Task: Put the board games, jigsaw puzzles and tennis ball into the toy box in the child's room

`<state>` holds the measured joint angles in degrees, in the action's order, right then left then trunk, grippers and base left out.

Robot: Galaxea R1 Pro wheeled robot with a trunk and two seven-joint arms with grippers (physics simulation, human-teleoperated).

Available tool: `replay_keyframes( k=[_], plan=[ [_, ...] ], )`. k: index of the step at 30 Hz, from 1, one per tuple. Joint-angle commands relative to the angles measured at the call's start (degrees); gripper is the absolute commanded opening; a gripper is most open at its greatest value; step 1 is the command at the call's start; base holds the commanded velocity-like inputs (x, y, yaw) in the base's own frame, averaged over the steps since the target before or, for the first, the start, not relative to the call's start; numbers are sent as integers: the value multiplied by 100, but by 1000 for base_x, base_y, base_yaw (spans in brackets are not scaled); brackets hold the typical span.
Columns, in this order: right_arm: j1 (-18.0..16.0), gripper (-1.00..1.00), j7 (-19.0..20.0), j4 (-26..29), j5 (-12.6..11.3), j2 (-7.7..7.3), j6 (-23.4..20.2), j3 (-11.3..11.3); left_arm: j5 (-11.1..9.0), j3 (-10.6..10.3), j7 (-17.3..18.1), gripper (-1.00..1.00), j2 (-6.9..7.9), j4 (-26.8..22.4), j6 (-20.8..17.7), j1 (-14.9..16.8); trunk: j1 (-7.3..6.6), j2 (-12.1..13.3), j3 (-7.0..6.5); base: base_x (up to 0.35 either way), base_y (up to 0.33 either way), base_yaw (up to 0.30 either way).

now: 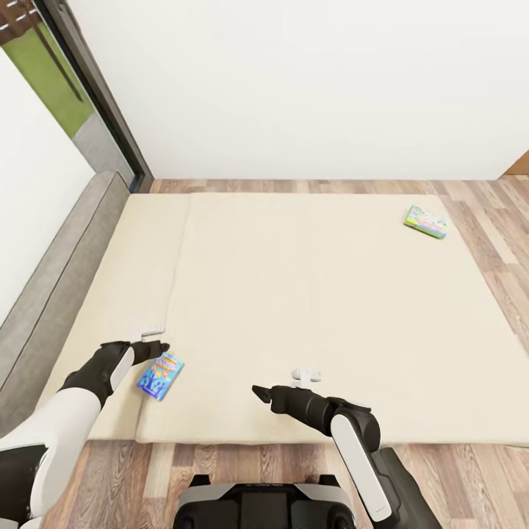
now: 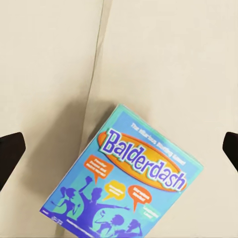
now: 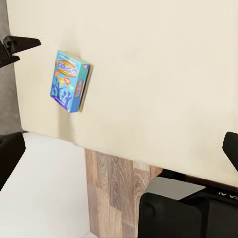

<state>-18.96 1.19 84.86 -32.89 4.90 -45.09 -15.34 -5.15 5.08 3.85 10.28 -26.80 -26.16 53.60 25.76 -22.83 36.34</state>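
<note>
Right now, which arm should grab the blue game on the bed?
Left. Its hand hovers right beside the blue game, and in the left wrist view the box sits between the open fingers. The right hand is open too but farther off, over bare mattress.

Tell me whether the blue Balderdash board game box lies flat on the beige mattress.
The blue Balderdash board game box is on the beige mattress with its side exposed, but whether it lies flat or something props it up cannot be told.
</note>
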Motion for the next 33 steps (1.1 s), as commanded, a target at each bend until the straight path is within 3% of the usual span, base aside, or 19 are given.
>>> replay_keyframes(
  k=[1,20,33],
  plan=[
    [-3,100,13,5,11,2,-27,4,-52,19,7,100,1,4,-18,1,3,-9,17,0,0,0],
    [-3,100,8,5,11,5,-18,4,-41,19,40,100,39,43,50,35,3,-9,196,0,0,0],
    [-3,100,5,-2,11,7,-18,4,-44,19,243,100,297,23,33,45,3,-9,318,0,0,0]
  ],
)
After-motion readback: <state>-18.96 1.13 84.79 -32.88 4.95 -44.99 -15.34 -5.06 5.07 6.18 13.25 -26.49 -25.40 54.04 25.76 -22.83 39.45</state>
